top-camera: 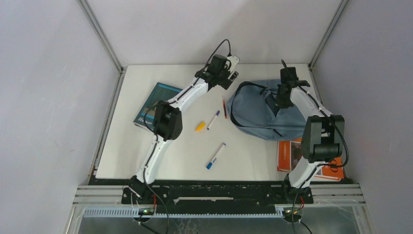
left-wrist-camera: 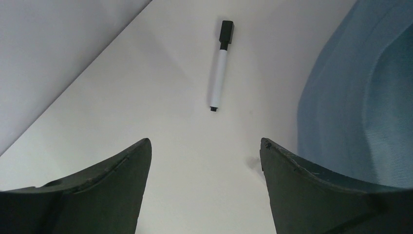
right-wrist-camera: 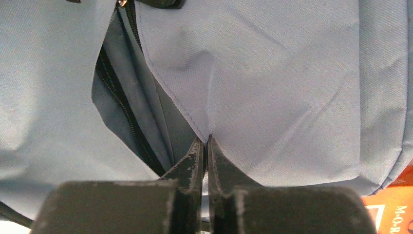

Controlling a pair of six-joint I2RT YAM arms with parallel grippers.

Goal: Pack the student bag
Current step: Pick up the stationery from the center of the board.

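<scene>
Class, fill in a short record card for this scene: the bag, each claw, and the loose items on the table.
bag: student bag, grey-blue, lying on the table, zipper partly open
right claw: shut, pinching the bag's fabric at the edge of the zipper opening
left claw: open, empty, above the table beside the bag
ahead of left claw: black-capped marker, lying flat
loose items: teal book, yellow object, white marker, blue-capped marker, red pen
by the bag: orange book, partly hidden
</scene>
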